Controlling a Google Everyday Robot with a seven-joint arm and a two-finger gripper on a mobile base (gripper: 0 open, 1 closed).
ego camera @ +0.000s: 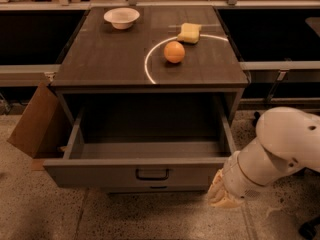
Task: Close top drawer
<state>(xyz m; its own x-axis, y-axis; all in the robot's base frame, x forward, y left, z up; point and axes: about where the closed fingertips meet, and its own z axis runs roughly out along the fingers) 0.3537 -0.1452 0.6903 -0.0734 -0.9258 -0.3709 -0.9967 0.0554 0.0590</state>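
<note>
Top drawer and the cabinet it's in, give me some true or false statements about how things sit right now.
The top drawer is pulled out. True.
The orange lies inside the drawer. False: it sits on the cabinet top, near the yellow sponge.
The white bowl stands at the cabinet top's back left. True.
The hand grips the drawer's black handle. False: it is low by the right end of the drawer front, away from the handle.

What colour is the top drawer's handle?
The handle is black, seen in camera view. The gripper is beside the top drawer, at its right front corner.
</note>
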